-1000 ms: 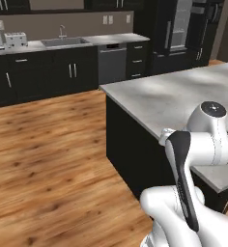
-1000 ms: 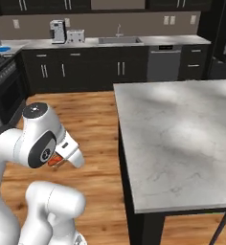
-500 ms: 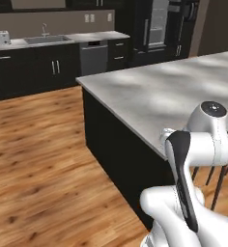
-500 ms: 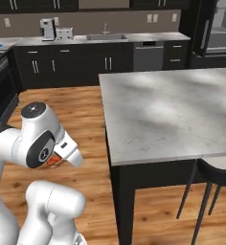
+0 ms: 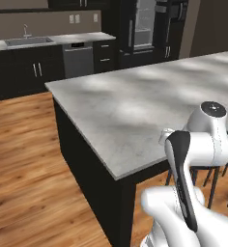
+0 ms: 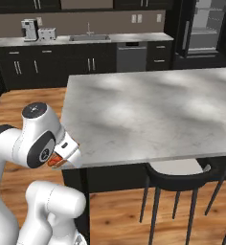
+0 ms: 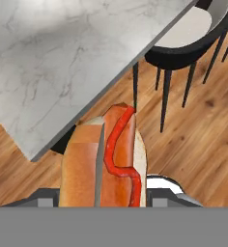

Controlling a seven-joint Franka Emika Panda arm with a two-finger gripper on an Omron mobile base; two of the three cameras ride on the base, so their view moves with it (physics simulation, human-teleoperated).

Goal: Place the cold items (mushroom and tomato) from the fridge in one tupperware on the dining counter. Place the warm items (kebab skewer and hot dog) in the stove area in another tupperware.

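Note:
A hot dog point(image 7: 106, 159) in a bun with a red squiggle of sauce sits between the fingers of my gripper point(image 7: 101, 195), which is shut on it. In the hand view it hangs over the wood floor just off the corner of the grey marble dining counter point(image 7: 53, 53). From the right base camera the gripper point(image 6: 63, 155) is tucked close to the arm at the counter's point(image 6: 158, 110) near left corner, with an orange bit of the hot dog point(image 6: 51, 162) peeking out. The counter point(image 5: 135, 101) stretches ahead in the left base view.
Dark stools point(image 6: 175, 174) point(image 7: 188, 34) stand under the counter's near edge. An open fridge point(image 5: 145, 24) point(image 6: 206, 26) and black cabinets with a sink point(image 6: 88, 37) line the back wall. Wood floor point(image 5: 29, 164) lies open to the left.
The base has driven and turned, so the whole scene has shifted: the counter is now closer and the stools have come into view. The hot dog stays in the gripper.

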